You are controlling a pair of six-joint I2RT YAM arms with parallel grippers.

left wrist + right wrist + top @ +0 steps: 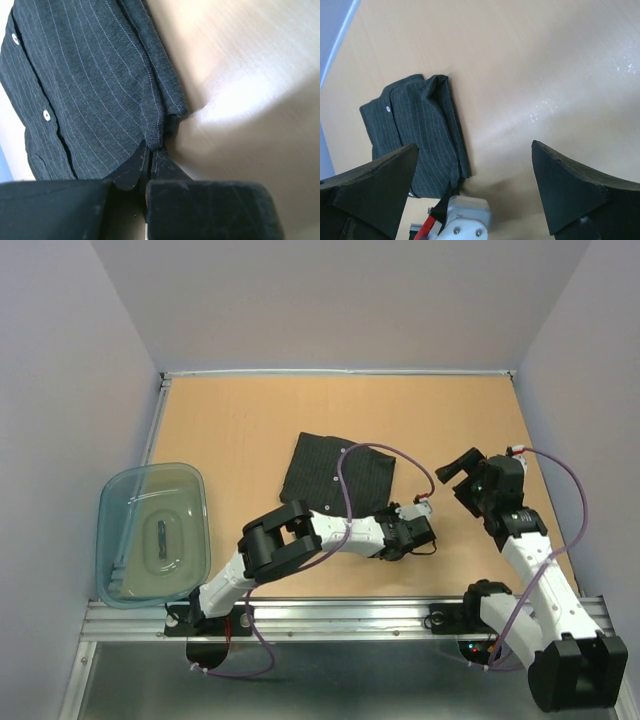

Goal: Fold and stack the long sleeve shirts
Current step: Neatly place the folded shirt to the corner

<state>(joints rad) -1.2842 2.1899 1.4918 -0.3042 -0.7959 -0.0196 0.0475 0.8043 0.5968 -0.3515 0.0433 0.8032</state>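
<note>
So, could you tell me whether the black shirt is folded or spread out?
Folded: the shirt lies as a compact rectangle, layers stacked at its edge, no sleeves trailing.

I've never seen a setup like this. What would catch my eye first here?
A folded black pinstriped shirt lies in the middle of the wooden table. The left arm's fingers are pinched shut on its near right corner, while the right arm's fingers hang wide open to the shirt's right, holding nothing. A see-through blue tub sits at the table's left edge.
</note>
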